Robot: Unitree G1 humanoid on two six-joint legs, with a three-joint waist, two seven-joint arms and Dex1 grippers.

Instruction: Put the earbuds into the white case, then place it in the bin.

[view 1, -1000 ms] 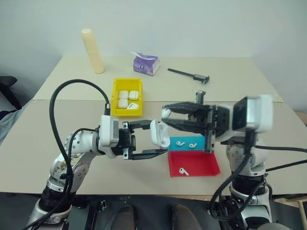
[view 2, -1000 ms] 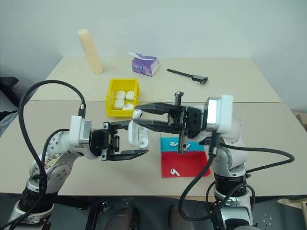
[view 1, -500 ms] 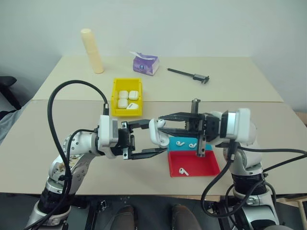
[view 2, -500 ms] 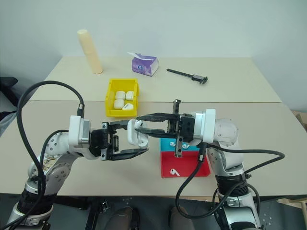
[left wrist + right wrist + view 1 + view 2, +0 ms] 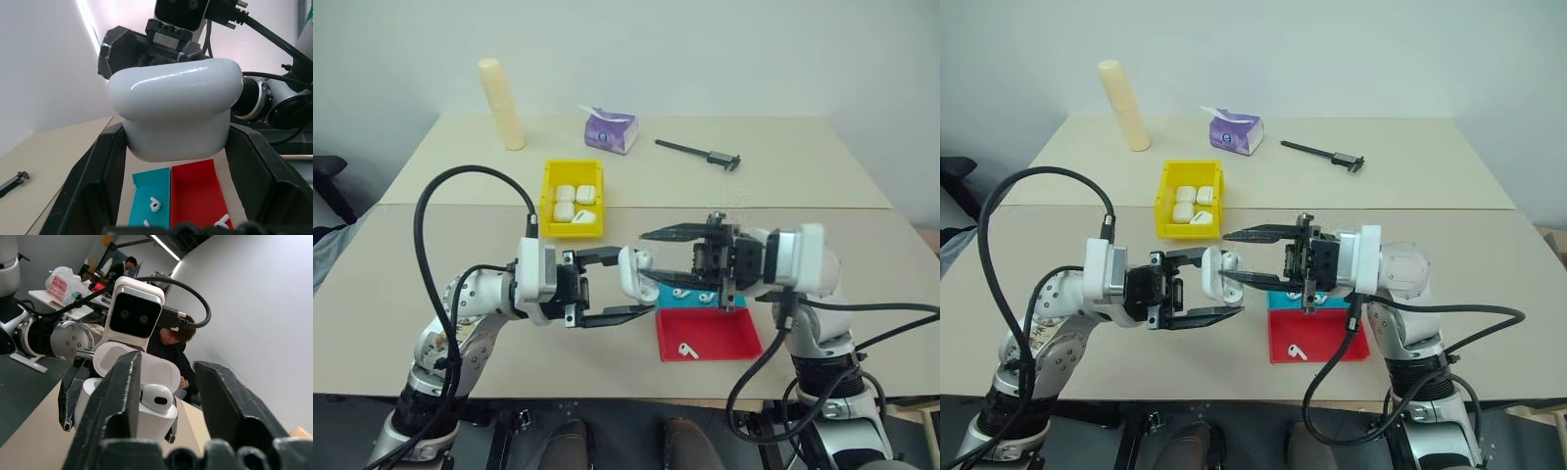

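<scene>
Above the table left of the shallow red plastic tray [image 5: 710,336], the left gripper [image 5: 612,286] fingers pinch the small, light, slippery glossy white case [image 5: 634,271] by its sides, while the right gripper [image 5: 656,257] fingers stand spread around its open top.

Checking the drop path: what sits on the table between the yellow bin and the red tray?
Only a teal tray with earbuds, right behind the red tray; from it to the yellow bin the table is bare, as the left eye view shows.
</scene>
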